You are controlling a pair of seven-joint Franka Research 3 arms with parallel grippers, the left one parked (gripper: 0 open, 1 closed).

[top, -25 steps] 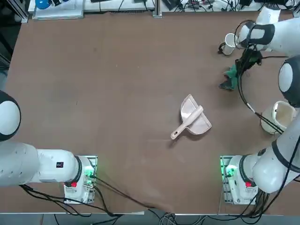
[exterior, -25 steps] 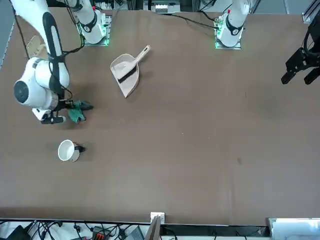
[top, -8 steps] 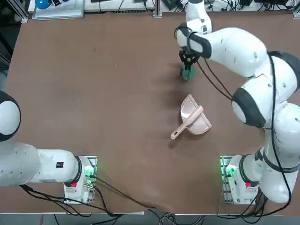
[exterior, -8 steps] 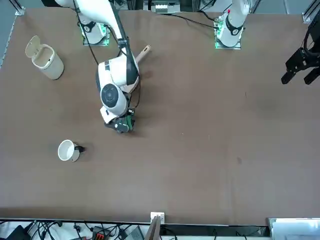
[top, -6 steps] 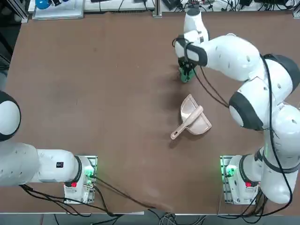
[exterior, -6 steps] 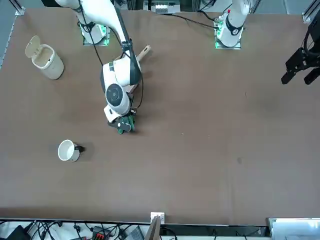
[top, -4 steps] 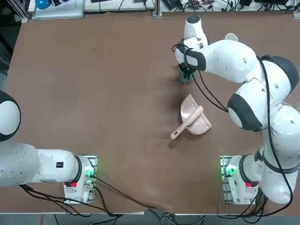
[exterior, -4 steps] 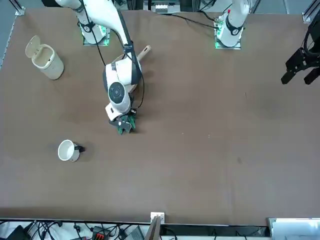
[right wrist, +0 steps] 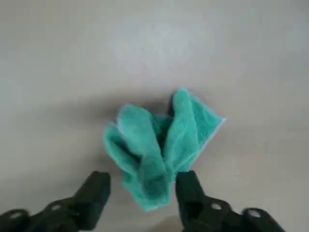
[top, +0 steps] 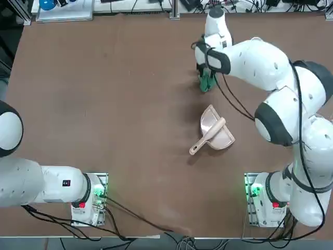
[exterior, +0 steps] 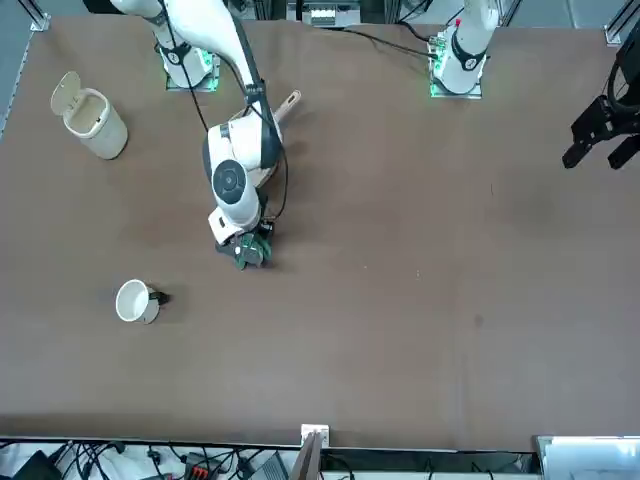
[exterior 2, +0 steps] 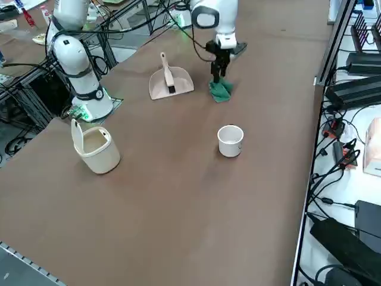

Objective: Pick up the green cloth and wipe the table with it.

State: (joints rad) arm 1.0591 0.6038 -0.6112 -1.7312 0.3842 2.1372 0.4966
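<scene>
1. Where the right gripper (right wrist: 143,179) points at the table (exterior 2: 172,208), its fingers stand wide apart, released.
2. The green cloth (right wrist: 154,154) is crumpled just beyond the fingertips; contact I cannot tell.

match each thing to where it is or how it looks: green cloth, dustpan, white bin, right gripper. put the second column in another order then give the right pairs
1. green cloth
2. dustpan
3. white bin
4. right gripper

A. lid standing open
B. fingers apart, over the table
C. crumpled, in the air just below the fingers
D. brush resting in its scoop

Pairs: 1-C, 2-D, 3-A, 4-B
</scene>
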